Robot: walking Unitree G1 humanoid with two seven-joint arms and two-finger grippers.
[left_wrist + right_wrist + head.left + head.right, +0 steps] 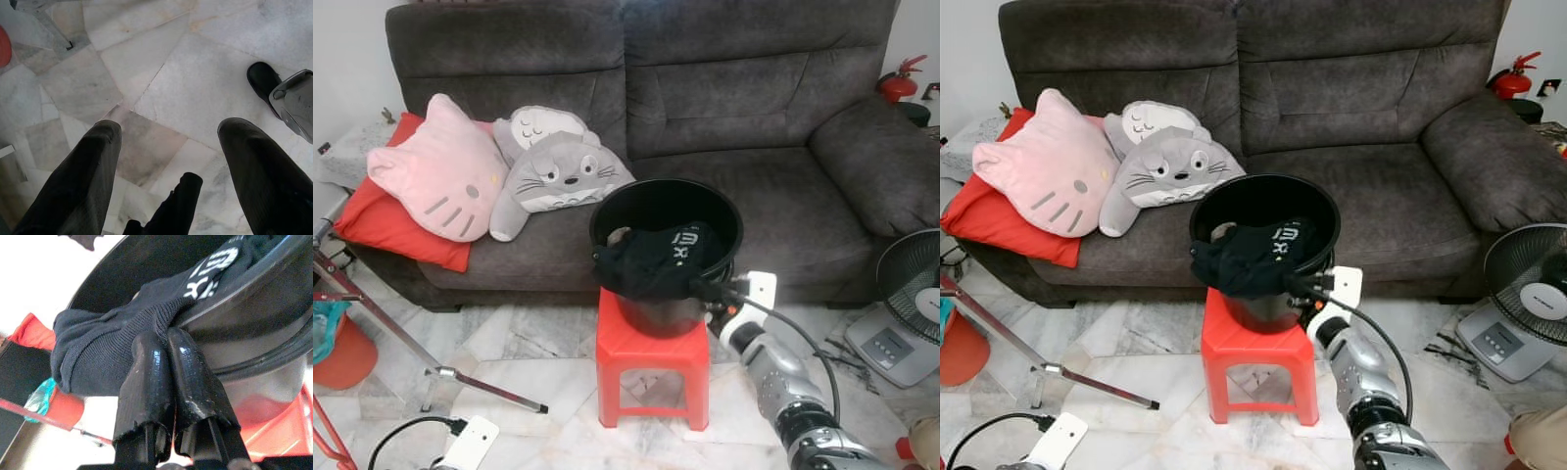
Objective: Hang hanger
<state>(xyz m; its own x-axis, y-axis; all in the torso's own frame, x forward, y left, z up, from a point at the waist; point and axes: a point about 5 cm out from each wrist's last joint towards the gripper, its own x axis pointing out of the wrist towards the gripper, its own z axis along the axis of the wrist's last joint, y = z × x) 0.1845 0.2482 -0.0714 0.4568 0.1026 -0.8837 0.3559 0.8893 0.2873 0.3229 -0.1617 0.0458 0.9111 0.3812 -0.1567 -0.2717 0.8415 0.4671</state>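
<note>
- The right gripper (pixel 164 340) is clenched on a fold of the black garment (pixel 651 259), at the front rim of the black bucket (pixel 715 211).
- The right wrist view shows the two fingers pressed together on the knit cloth; the head views show the garment draped over that rim.
- The bucket stands on a red stool (pixel 651 352) before the grey sofa (pixel 754 98).
- The left gripper (pixel 168 134) hangs with its fingers spread above the marble floor (pixel 186 73).

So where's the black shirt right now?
The black shirt hangs over the front rim of the black bucket on the red stool, pinched by the right tool.
</note>
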